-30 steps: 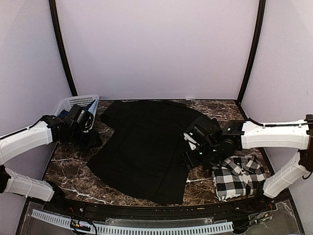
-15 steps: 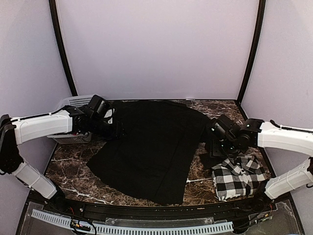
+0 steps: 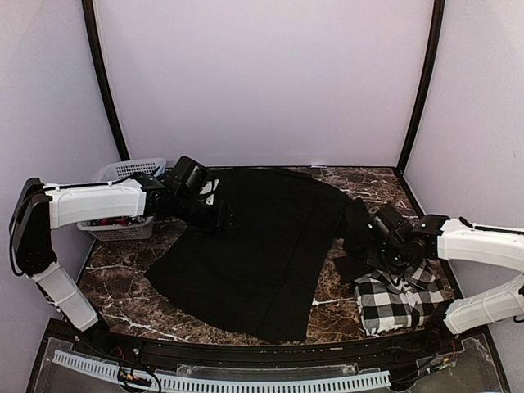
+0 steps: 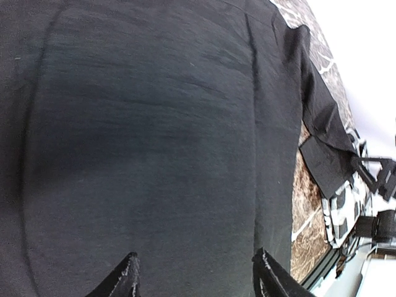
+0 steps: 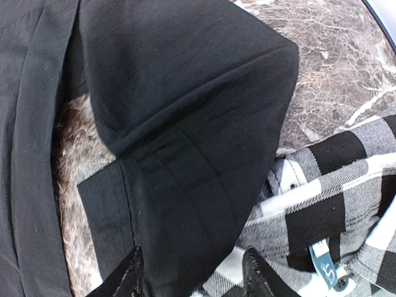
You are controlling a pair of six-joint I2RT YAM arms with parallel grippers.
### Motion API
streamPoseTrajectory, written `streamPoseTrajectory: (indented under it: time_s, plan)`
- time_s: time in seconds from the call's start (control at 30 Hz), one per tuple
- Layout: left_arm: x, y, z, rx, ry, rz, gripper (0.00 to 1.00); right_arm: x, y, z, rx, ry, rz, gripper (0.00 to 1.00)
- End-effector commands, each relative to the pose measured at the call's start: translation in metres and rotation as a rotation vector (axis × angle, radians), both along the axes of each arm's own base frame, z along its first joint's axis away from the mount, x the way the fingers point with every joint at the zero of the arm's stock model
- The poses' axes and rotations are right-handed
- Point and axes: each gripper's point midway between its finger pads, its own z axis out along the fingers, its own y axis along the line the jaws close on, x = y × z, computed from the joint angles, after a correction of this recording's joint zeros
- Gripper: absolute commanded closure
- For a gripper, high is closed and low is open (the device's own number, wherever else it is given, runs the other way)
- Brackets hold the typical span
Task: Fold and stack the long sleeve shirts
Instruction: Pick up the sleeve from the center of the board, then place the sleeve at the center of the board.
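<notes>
While the checked shirt (image 3: pixel 401 296) looks folded at the tabletop's (image 3: pixel 123 262) near right corner, the black shirt (image 3: pixel 254 246) lies spread, unfolded, unstacked; my left gripper (image 4: pixel 195 275) and right gripper (image 5: pixel 192 272) gape empty.

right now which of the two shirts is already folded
The black-and-white checked shirt at near right: a compact folded bundle, while the plain black shirt lies spread out flat.

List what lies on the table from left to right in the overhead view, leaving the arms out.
white lattice basket → black shirt, spread out → black-and-white checked shirt
</notes>
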Motion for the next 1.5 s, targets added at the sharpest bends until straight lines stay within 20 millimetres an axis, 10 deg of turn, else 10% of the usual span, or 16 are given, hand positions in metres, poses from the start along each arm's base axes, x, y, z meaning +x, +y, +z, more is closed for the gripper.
streamPoseTrajectory:
  time_s: [0.0,0.37,0.67,1.17,1.47]
  plan:
    - [-0.004,-0.021,0.014,-0.04,-0.033,-0.076,0.39,0.015,0.0,0.004,0.062,-0.073,-0.05,0.51]
    - [-0.012,-0.041,0.026,-0.074,-0.065,-0.173,0.39,0.03,0.003,0.004,0.033,-0.082,-0.02,1.0]
    - [-0.016,-0.043,0.029,-0.088,-0.078,-0.198,0.39,0.055,0.039,0.026,0.041,-0.084,0.151,1.0]
    - [-0.021,-0.045,0.037,-0.153,-0.101,-0.204,0.4,0.145,0.228,0.026,0.057,-0.092,0.573,1.0]
    - [-0.025,-0.044,0.035,-0.171,-0.103,-0.208,0.4,0.144,0.221,0.06,0.099,-0.175,0.602,0.36]
